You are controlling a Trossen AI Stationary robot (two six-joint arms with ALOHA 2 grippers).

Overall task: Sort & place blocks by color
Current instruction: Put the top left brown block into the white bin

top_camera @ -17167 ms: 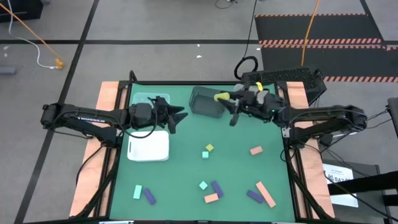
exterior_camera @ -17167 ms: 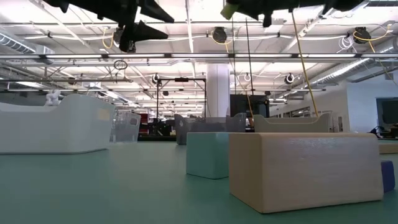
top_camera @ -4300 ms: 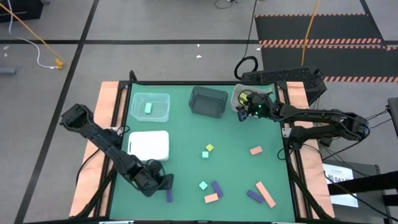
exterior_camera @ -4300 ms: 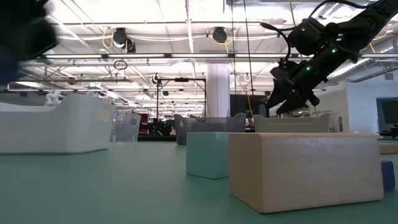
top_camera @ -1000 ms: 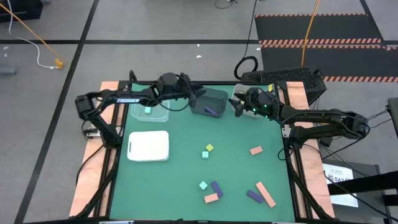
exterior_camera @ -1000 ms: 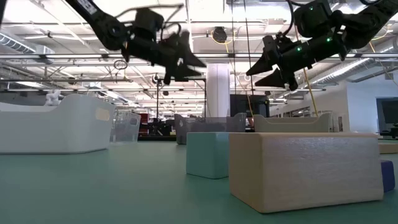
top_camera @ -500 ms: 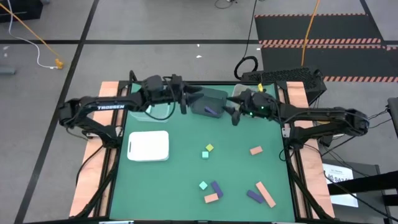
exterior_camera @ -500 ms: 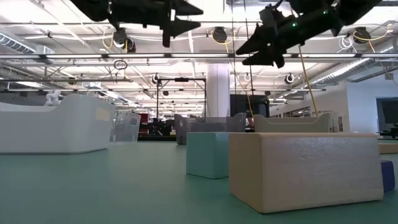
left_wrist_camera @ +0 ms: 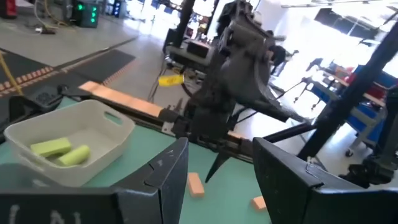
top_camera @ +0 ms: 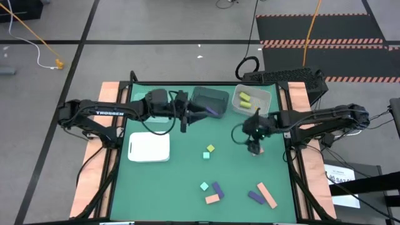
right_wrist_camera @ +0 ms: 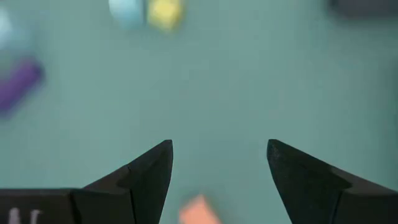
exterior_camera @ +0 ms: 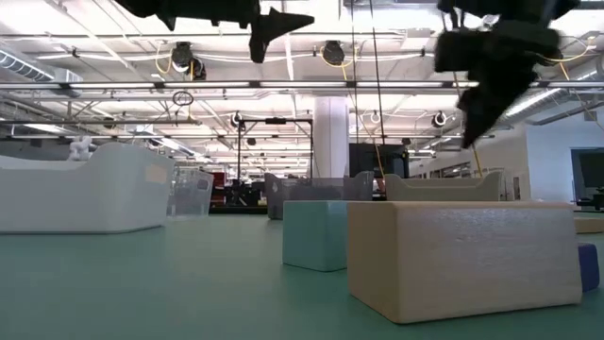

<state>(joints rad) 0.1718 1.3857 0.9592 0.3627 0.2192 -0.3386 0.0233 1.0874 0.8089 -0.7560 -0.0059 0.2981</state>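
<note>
The right gripper (top_camera: 253, 148) hangs low over the green table (top_camera: 187, 175) on its right side, fingers (right_wrist_camera: 146, 171) spread wide and holding nothing, pointed straight down at a salmon-orange block (top_camera: 257, 150) lying on the mat just beneath them; in the right wrist view that block (right_wrist_camera: 198, 211) shows between the two dark tips, not touched by either. Farther out, near the table's middle, a yellow-green cube (top_camera: 210, 149) and a mint-teal cube (top_camera: 205, 155) sit touching at a corner. Toward the near edge lie another mint-teal cube (top_camera: 204, 186), a purple bar (top_camera: 217, 189), a salmon bar (top_camera: 212, 199), a second purple piece (top_camera: 255, 197) and a long salmon bar (top_camera: 267, 195) beside it. Behind the right gripper, at the far right corner, a pale bin (top_camera: 267, 100) holds two yellow-green pieces (top_camera: 244, 97). The left gripper (top_camera: 195, 112) is raised near the far edge, beside the dark bin (top_camera: 209, 94), its fingers (left_wrist_camera: 158, 180) parted partway with nothing between them; a purple piece (top_camera: 212, 111) shows in the dark bin just past its tips. A clear bin (top_camera: 142, 95) lies under the left arm, and a high-sided white bin (top_camera: 149, 147) sits on the mat in front of it.
</note>
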